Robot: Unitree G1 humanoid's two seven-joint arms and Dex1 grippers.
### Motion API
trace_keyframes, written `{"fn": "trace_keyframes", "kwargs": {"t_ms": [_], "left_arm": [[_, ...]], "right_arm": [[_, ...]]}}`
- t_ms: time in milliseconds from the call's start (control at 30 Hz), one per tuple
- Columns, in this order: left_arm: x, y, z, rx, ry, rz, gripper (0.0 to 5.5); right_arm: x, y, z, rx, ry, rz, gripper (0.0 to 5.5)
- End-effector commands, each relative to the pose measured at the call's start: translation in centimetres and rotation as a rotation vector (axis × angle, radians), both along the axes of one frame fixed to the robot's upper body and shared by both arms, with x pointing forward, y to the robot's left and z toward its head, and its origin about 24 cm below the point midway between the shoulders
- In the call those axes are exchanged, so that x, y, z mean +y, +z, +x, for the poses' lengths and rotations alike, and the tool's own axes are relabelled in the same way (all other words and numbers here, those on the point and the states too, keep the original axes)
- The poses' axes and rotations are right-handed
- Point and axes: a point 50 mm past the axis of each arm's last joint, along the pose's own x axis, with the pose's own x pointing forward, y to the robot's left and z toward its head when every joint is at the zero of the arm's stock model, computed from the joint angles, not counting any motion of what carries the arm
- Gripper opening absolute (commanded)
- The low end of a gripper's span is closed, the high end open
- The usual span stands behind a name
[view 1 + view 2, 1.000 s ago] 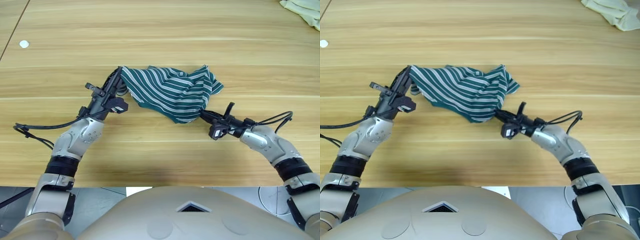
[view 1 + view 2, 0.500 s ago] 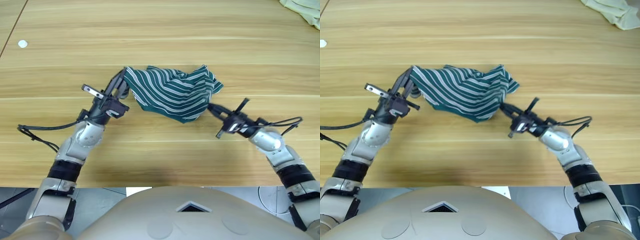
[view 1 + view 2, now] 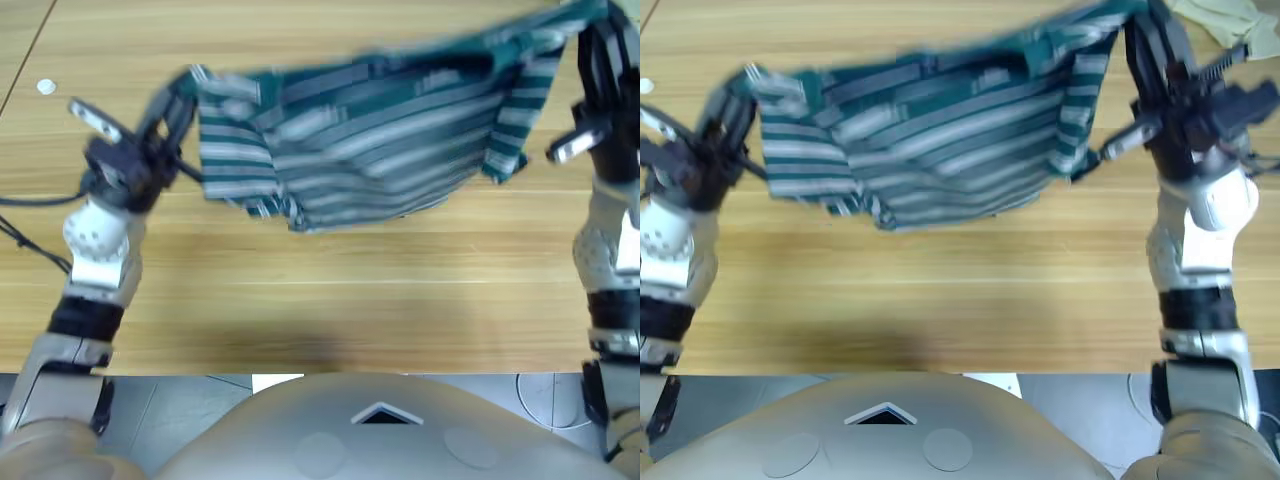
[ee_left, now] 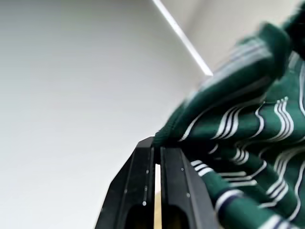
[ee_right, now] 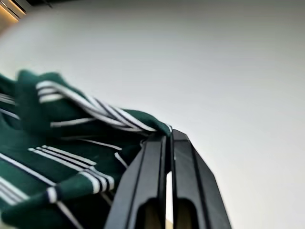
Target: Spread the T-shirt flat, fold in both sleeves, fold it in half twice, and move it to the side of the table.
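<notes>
The left gripper (image 4: 157, 149) is clamped shut on one edge of the T-shirt (image 3: 370, 130), and the right gripper (image 5: 167, 137) on the opposite edge. The shirt is held stretched above the table (image 3: 300, 290), and its folds are blurred.

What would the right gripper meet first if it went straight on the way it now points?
Beyond the T-shirt edge it is shut on, the right gripper points at a plain pale surface that looks far off. The way seems free, though depth is unclear.
</notes>
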Motion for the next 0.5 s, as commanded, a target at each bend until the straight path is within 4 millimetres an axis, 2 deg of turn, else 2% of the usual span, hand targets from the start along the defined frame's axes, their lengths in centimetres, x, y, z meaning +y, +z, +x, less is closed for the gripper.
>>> {"fn": "trace_keyframes", "kwargs": {"t_ms": [33,100,167,267,333,367,400,500], "left_arm": [[-2.2,4.4,10.6,0.23,0.227,-0.116,0.0],[-4.2,6.9,13.0,0.322,0.365,-0.112,0.0],[-5.2,9.7,13.8,0.305,0.482,-0.122,0.0],[-5.2,14.8,13.5,0.159,0.569,-0.229,0.0],[-4.3,17.0,12.8,0.049,0.586,-0.302,0.0],[-3.7,17.0,12.6,0.018,0.601,-0.31,0.0],[-2.9,15.8,12.5,0.013,0.62,-0.292,0.0],[-1.0,8.3,12.4,0.114,0.65,-0.139,0.0]], "right_arm": [[2.7,4.9,10.6,0.135,-0.48,0.025,0.04],[3.1,7.8,12.2,0.157,-0.674,0.082,0.04],[3.5,10.1,12.4,0.123,-0.778,0.146,0.04],[3.8,13.9,11.6,-0.02,-0.859,0.267,0.04],[3.8,15.3,10.8,-0.138,-0.856,0.324,0.04],[3.8,15.2,10.6,-0.174,-0.841,0.332,0.04],[3.5,14.4,10.6,-0.188,-0.822,0.321,0.04],[2.2,8.9,10.8,-0.112,-0.743,0.194,0.04]]}}
